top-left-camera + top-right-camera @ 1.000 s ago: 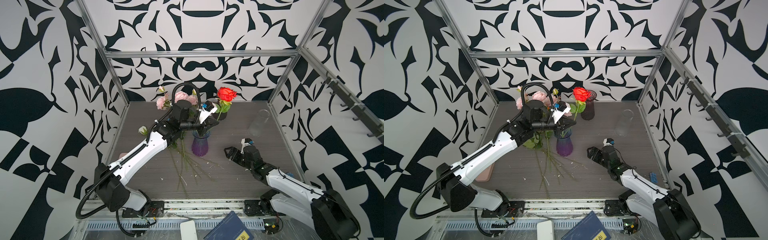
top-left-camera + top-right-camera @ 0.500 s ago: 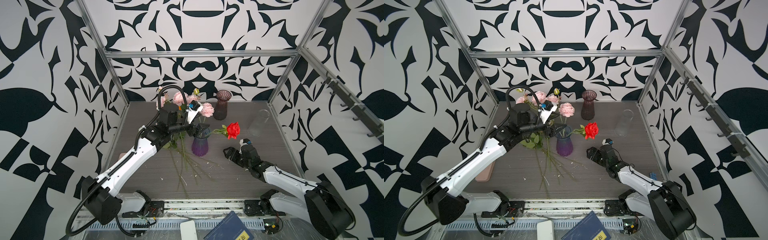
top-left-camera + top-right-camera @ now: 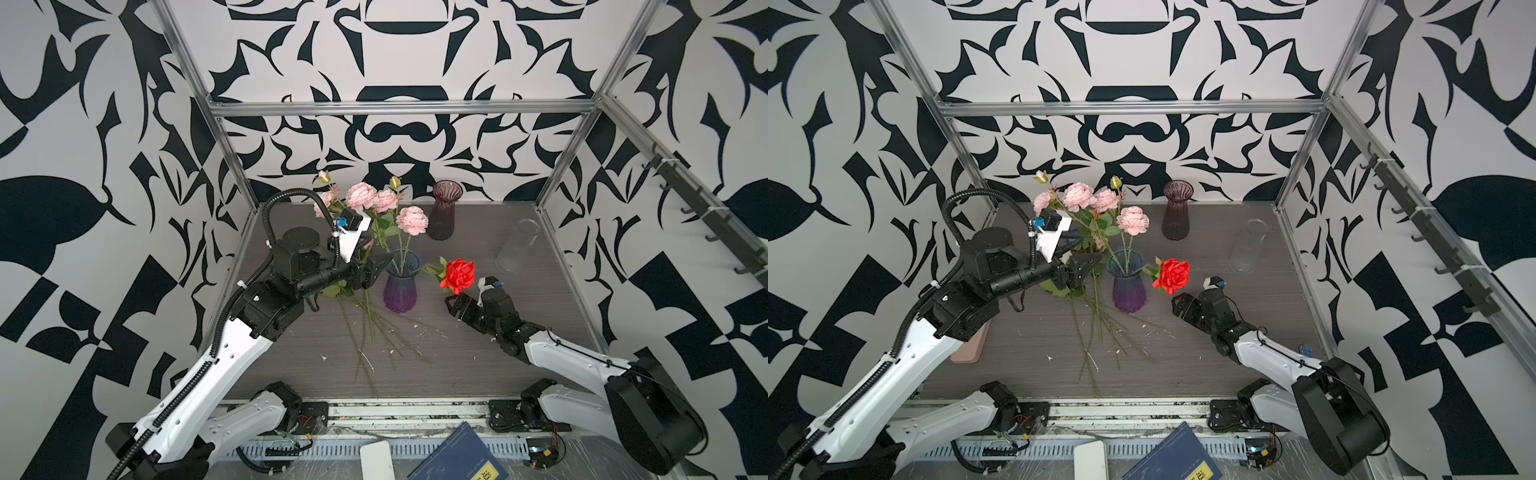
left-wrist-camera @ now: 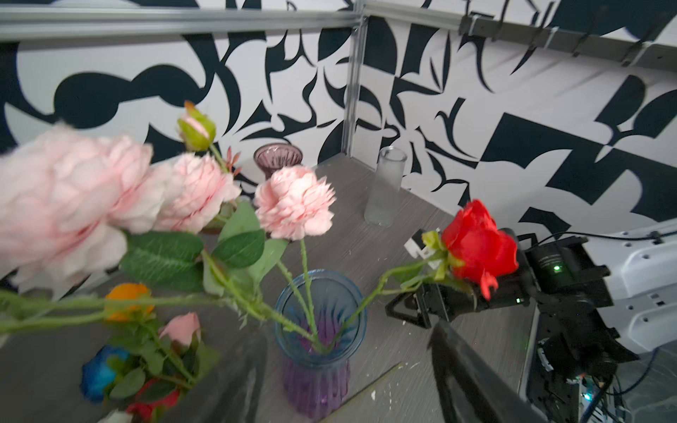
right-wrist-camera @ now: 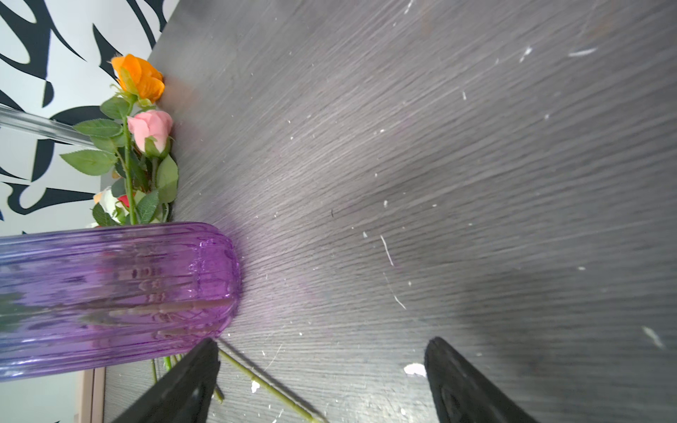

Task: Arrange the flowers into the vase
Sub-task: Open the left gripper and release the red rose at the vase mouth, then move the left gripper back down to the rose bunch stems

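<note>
**Place:** robot test cell, lab setting.
**Enclosure:** aluminium-profile frame (image 3: 399,109); wall panels (image 3: 83,124) printed in a black-and-white abstract pattern.
**Table** (image 3: 478,361): dark grey wood-grain, scuffed, flecked with white chips.
**Fixtures:** left arm (image 3: 232,353) and right arm (image 3: 573,357), white and black, mounted on a front rail (image 3: 407,409). Slotted cable duct (image 3: 332,449) and exposed wiring (image 3: 1262,453) below. Hook rack (image 3: 706,210) on a side wall.
**Props:** flowers (image 3: 361,195), glass vase (image 3: 400,291).
</note>
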